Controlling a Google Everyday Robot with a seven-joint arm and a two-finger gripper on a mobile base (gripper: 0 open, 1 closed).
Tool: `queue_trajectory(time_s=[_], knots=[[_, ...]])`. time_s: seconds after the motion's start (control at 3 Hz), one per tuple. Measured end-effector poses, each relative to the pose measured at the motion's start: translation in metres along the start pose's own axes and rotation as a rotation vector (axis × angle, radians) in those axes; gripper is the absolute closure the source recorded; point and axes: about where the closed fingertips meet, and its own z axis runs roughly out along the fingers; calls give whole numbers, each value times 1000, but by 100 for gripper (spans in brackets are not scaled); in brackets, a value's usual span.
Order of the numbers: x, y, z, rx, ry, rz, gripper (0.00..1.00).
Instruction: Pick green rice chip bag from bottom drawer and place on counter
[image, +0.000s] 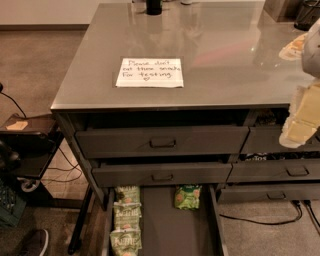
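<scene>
The green rice chip bag (188, 196) lies at the back right of the open bottom drawer (165, 227), on its flat dark floor. The drawer is pulled out below the left stack. The counter (225, 55) is a glossy grey top bearing a white handwritten note (149, 73). My gripper (301, 122) is a pale, blurred shape at the right edge of the view. It hangs in front of the right-hand drawers, above and well to the right of the bag, and holds nothing that I can see.
Three paler green bags (126, 216) lie in a row along the drawer's left side. Two shallower drawers (162, 142) sit above, slightly open. More drawers (297, 171) are on the right. A black object (154, 7) stands at the counter's back. Cables (260, 217) lie on the floor; a dark cart (27, 145) stands left.
</scene>
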Motion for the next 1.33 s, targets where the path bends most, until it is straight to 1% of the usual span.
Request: queue_trajectory(time_s=[0.33,0.67,1.0,1.33], knots=[[0,0,0,0,0,0,0],[1,1,2,0,-23,14,0],[2,19,35,-33,-110,40,0],[1,46,103,-85,-206,54,0]])
